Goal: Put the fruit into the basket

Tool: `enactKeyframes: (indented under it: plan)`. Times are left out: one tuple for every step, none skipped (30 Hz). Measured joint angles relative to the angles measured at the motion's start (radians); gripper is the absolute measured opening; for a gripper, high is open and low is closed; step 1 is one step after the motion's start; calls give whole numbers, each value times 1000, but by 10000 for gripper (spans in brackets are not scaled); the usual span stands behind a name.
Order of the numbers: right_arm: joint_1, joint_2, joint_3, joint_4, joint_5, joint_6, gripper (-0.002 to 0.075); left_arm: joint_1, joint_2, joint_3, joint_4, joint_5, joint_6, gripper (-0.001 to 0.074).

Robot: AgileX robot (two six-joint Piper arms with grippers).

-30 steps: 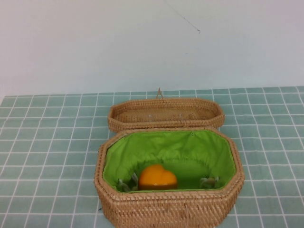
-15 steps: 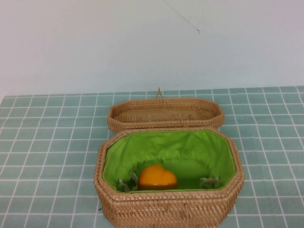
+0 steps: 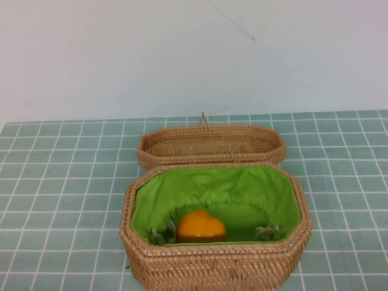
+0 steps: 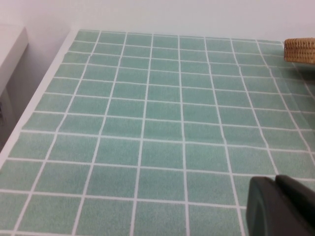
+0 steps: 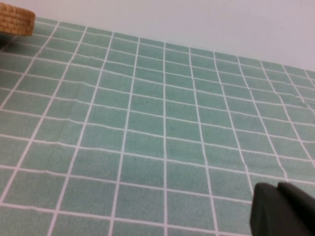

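The orange-yellow fruit (image 3: 201,226) lies inside the wicker basket (image 3: 215,267), on the green lining near the front wall. The basket's woven oval lid (image 3: 211,143) lies open behind it. Neither gripper shows in the high view. My left gripper (image 4: 278,204) shows only in the left wrist view, its two dark fingers pressed together and empty over the green tiled cloth, far from the basket, whose edge (image 4: 299,50) shows in that view. My right gripper (image 5: 280,209) shows only in the right wrist view, fingers together and empty, with a basket edge (image 5: 17,22) at the frame's corner.
A green cloth with white grid lines (image 3: 60,182) covers the table. A white wall (image 3: 182,54) stands behind. In the left wrist view the table's edge (image 4: 39,93) runs along the side, with a white ledge (image 4: 10,44) beyond it.
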Motion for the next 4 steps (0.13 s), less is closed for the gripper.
enactKeyframes:
  plan:
    - [0, 0, 0, 0, 0, 0, -3, 0, 0, 0, 0, 0, 0, 0]
    - [0, 0, 0, 0, 0, 0, -3, 0, 0, 0, 0, 0, 0, 0]
    - [0, 0, 0, 0, 0, 0, -3, 0, 0, 0, 0, 0, 0, 0]
    - [0, 0, 0, 0, 0, 0, -3, 0, 0, 0, 0, 0, 0, 0]
